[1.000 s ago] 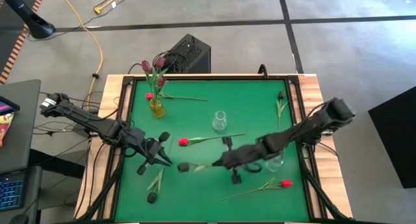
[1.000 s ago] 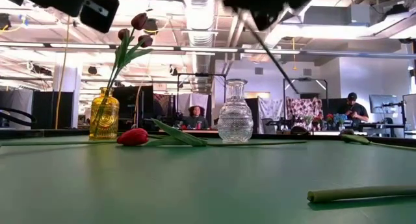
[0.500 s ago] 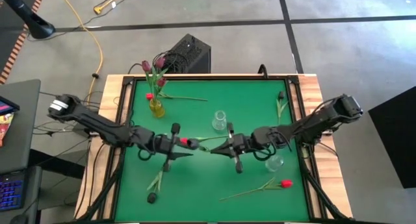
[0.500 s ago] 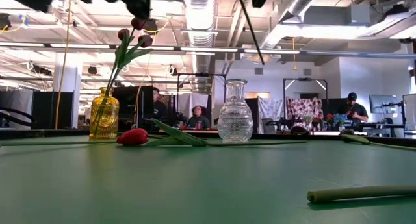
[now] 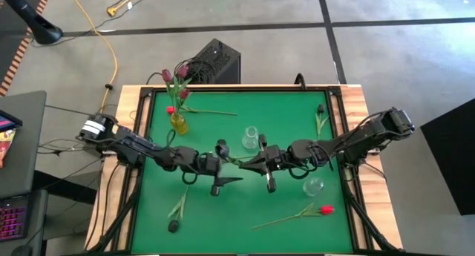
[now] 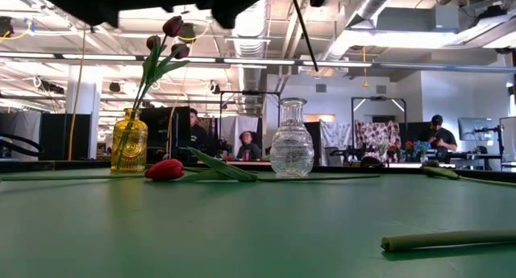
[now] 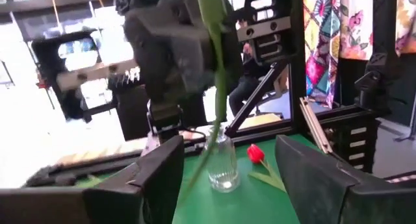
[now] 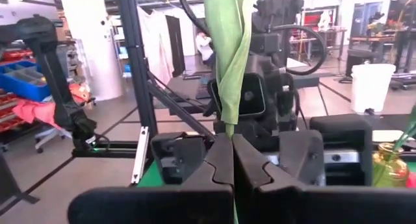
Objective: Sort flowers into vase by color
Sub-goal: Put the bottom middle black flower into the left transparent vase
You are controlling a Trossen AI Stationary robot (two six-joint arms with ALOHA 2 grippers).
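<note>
- The right gripper (image 8: 232,160) is pinched tight on the green stem of a tulip (image 8: 229,55), held above the middle of the green table (image 5: 289,211)
- The left gripper (image 7: 224,162) faces it from close by, fingers partly open, the same stem passing between them untouched
- Three maroon tulips (image 6: 165,38) stand in the yellow vase (image 6: 129,141)
- Other tulips lie on the table: one red head (image 6: 165,170) rests near the clear vase (image 6: 291,141)
</note>
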